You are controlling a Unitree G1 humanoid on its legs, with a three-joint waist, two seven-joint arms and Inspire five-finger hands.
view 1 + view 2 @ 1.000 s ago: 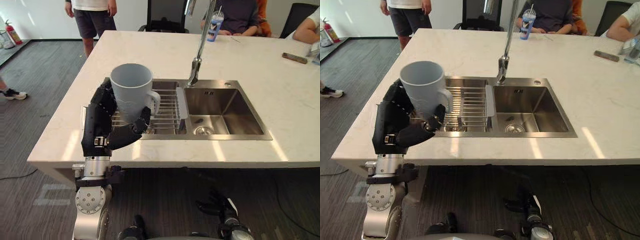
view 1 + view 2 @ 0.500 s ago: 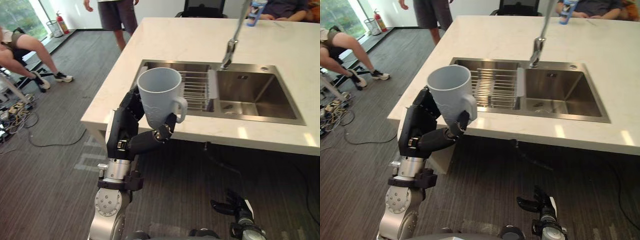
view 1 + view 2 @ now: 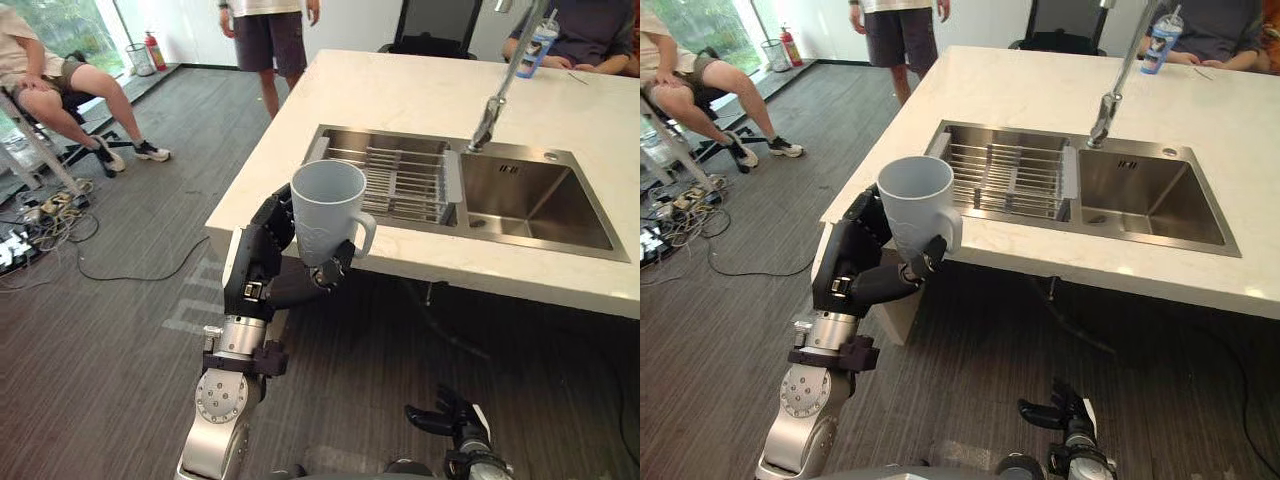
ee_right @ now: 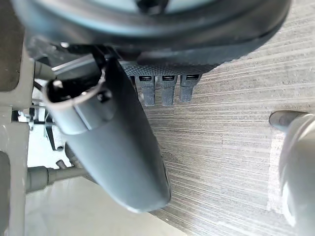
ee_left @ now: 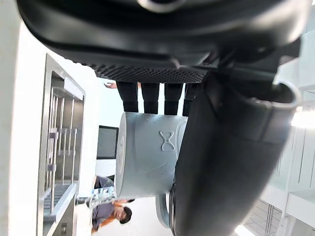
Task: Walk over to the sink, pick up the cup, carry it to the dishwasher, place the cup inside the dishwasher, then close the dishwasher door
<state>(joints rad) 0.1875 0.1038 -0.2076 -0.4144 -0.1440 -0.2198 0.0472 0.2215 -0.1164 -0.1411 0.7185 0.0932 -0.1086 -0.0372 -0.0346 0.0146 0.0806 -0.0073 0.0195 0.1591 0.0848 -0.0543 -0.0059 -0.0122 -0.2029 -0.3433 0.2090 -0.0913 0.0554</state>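
A pale grey-blue cup (image 3: 327, 211) with a side handle stands upright in my left hand (image 3: 262, 262), held in the air off the near left corner of the counter. The dark fingers wrap its far side and the thumb presses its near side; in the left wrist view the cup (image 5: 147, 157) sits between the fingers (image 5: 150, 97) and the thumb. The steel double sink (image 3: 530, 190) with a wire rack (image 3: 400, 180) lies in the white counter to my right. My right hand (image 3: 447, 423) hangs low near the floor, its fingers relaxed.
The white counter (image 3: 400, 95) ends just past the cup. A tall tap (image 3: 490, 115) rises behind the sink. A drink cup (image 3: 538, 47) stands at the far side. One person sits on a chair (image 3: 45, 80) at the left; another stands (image 3: 268, 30) beyond. Cables (image 3: 40, 225) lie on the grey floor.
The camera has swung left and drawn back, so the counter sits further right. The cup remains in my left hand, now off the counter's corner.
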